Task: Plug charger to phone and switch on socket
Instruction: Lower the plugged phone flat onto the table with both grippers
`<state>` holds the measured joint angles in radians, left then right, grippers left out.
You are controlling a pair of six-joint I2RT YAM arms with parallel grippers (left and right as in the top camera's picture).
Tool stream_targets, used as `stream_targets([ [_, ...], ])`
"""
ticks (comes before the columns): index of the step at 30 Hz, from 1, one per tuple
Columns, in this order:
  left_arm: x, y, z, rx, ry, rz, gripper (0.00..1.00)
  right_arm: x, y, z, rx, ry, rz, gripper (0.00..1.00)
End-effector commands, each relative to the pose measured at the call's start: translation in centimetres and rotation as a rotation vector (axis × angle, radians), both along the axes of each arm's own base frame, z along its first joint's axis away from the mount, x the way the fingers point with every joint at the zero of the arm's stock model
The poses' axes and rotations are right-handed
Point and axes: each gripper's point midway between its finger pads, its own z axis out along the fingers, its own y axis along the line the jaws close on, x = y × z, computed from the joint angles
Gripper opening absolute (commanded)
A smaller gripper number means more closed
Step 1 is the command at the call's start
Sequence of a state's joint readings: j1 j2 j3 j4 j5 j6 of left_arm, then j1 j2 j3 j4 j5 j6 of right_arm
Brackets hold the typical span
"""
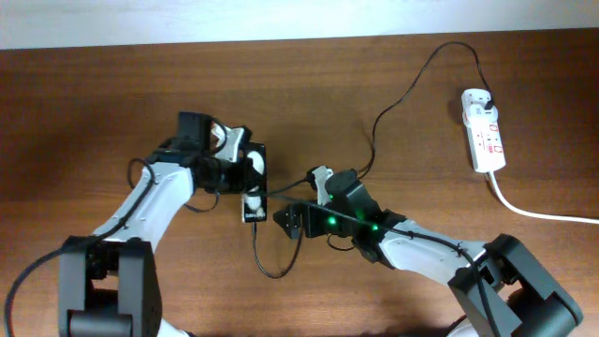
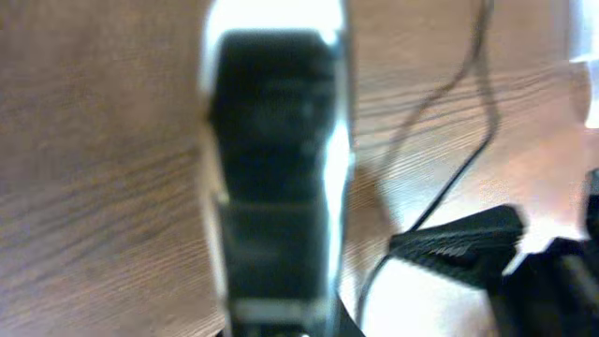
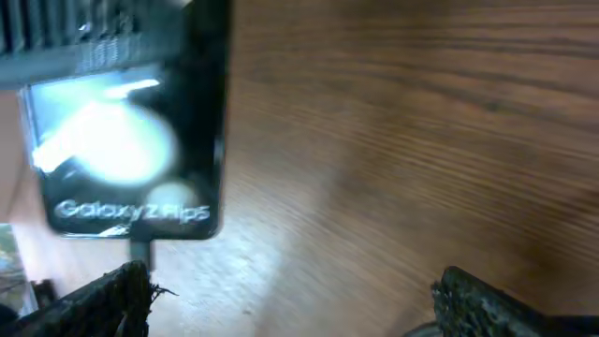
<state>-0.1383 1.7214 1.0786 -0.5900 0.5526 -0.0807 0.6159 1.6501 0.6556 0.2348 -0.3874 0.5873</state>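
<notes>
While right claw (image 3: 290, 285) gapes, phone (image 3: 131, 150) lies just ahead

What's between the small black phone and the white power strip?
Overhead: from phone to strip, the thin black charger cable over bare wooden table, plus the right gripper.

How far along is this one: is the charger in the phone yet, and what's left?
Apparently done: the charger meets the phone at its bottom edge, and its plug sits in the socket. In hand: the left gripper holds the phone; the right gripper is open beside it. Left: the socket's switch, whose state is too small to read; neither gripper is near it.
</notes>
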Motion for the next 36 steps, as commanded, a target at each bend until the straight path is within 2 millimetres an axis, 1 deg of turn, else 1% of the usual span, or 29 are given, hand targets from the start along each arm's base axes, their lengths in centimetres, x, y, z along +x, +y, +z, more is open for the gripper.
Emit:
stream_targets([
  [1,-0.3,1.3,-2.5,0.163,0.065,0.090,0.00,0.7,-1.8,-0.3,-0.017,0.017,-0.020,0.99],
  [3,-0.2,1.5,-3.8,0.175,0.103,0.131,0.00,0.3,-2.4,-0.7,-0.007,0.068,-0.017,0.99],
  [5,-0.2,1.5,-5.2,0.178,0.137,0.144,0.00,-1.2,-2.5,-1.3,-0.009,0.141,0.015,0.99],
  [7,-0.5,1.5,-6.4,0.185,0.174,0.148,0.00,-2.4,-3.1,-2.2,-0.052,0.184,0.035,0.99],
  [9,-0.2,1.5,-6.8,0.184,0.169,0.149,0.01,-2.1,-3.1,-2.1,-0.061,0.140,0.061,0.99],
  [11,0.1,1.4,-6.8,0.180,0.158,0.150,0.07,-1.4,-2.7,-1.6,-0.042,0.103,0.060,0.99],
  [12,0.1,1.4,-6.8,0.180,0.155,0.150,0.13,-1.4,-2.7,-1.5,-0.040,0.100,0.060,0.99],
  [13,0.1,1.4,-6.8,0.180,0.155,0.150,0.23,-1.4,-2.7,-1.5,-0.039,0.098,0.060,0.99],
  [15,0.1,1.4,-6.8,0.180,0.156,0.150,0.25,-1.2,-2.6,-1.3,-0.035,0.090,0.060,0.99],
  [17,0.1,1.4,-6.7,0.180,0.155,0.150,0.31,-1.2,-2.6,-1.3,-0.034,0.089,0.060,0.99],
  [18,0.1,1.4,-6.7,0.180,0.154,0.150,0.33,-1.2,-2.6,-1.3,-0.034,0.089,0.060,0.99],
  [20,0.1,1.4,-6.7,0.180,0.154,0.150,0.40,-1.2,-2.6,-1.3,-0.034,0.089,0.060,0.99],
  [24,0.1,1.4,-6.7,0.180,0.155,0.150,0.43,-1.2,-2.6,-1.3,-0.034,0.089,0.060,0.99],
  [33,0.2,1.4,-6.7,0.180,0.154,0.150,0.43,-1.2,-2.6,-1.3,-0.034,0.089,0.060,0.99],
  [34,0.2,1.4,-6.7,0.180,0.154,0.150,0.45,-1.2,-2.6,-1.3,-0.034,0.089,0.060,0.99],
  [36,0.2,1.4,-6.7,0.180,0.153,0.150,0.46,-1.2,-2.6,-1.3,-0.034,0.089,0.060,0.99],
])
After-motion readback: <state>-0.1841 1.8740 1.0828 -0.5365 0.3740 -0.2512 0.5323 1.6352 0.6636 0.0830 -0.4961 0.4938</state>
